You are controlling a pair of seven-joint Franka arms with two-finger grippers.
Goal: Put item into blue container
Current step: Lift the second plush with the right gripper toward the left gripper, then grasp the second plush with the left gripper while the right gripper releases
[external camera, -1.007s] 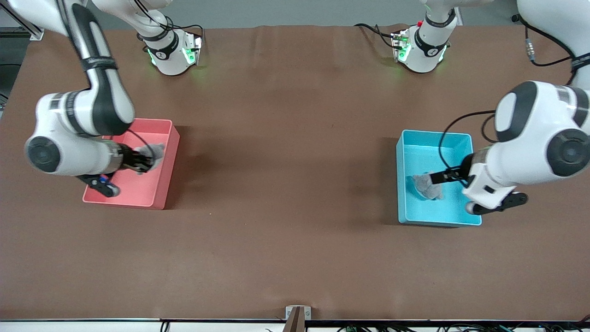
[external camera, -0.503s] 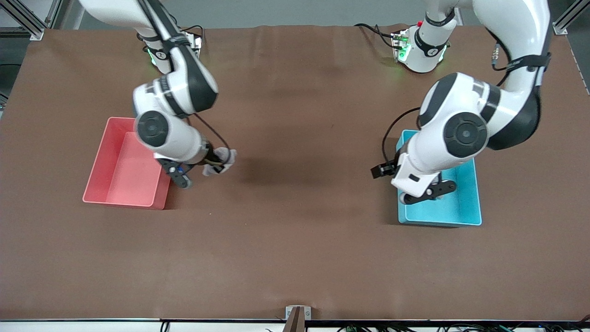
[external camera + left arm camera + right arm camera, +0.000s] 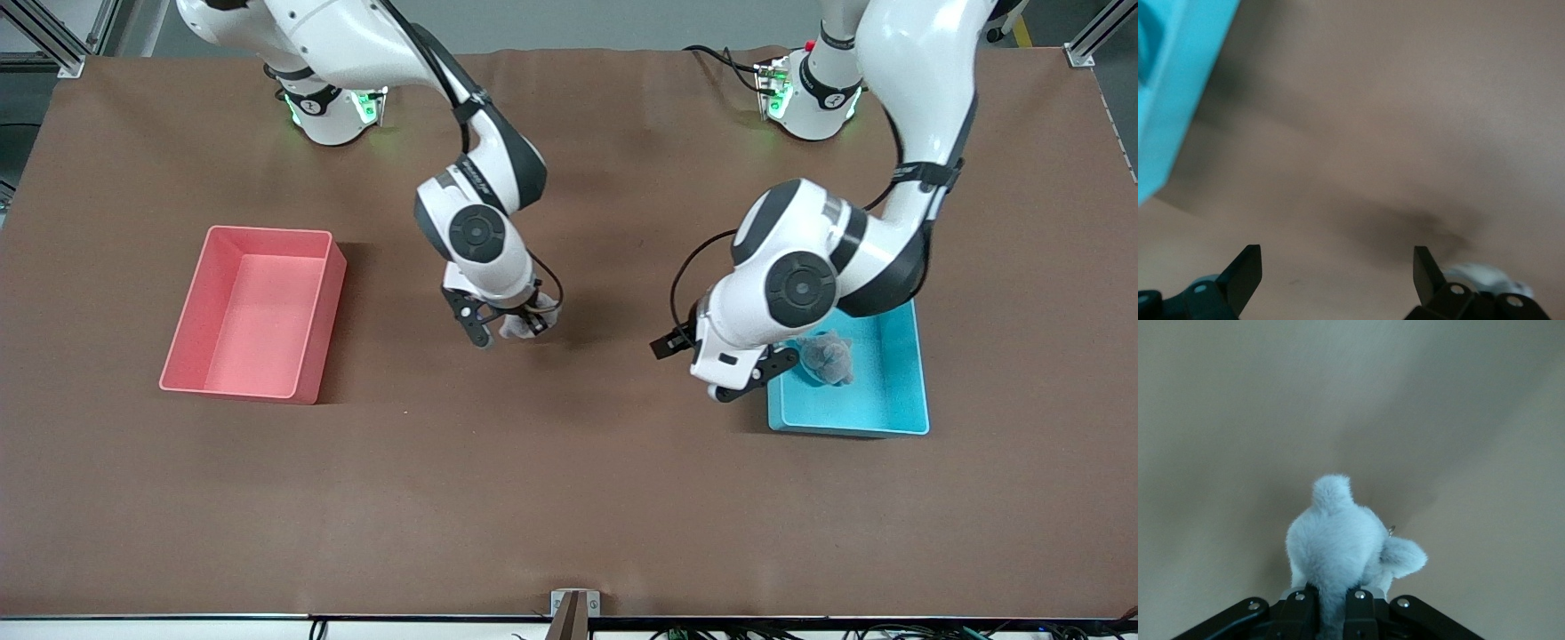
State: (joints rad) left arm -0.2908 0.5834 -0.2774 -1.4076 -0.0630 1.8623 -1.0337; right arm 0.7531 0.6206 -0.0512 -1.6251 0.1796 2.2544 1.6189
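Observation:
The blue container (image 3: 889,404) stands toward the left arm's end of the table, and its wall (image 3: 1168,93) shows in the left wrist view. A grey plush toy (image 3: 827,357) lies inside it. My left gripper (image 3: 667,343) (image 3: 1336,270) hangs open and holds nothing, over bare table beside the container's wall that faces the table's middle. My right gripper (image 3: 531,322) (image 3: 1331,603) is shut on a second grey plush toy (image 3: 516,329) (image 3: 1338,543), over the middle of the table.
A pink bin (image 3: 324,324) of like size stands toward the right arm's end of the table with nothing in it. Brown table cloth (image 3: 569,480) covers the table. The left arm's elbow (image 3: 800,284) hangs over part of the blue container.
The right gripper has carried its plush from inside the pink bin to the table's middle. The left gripper has moved off the blue container toward the middle, uncovering the plush inside.

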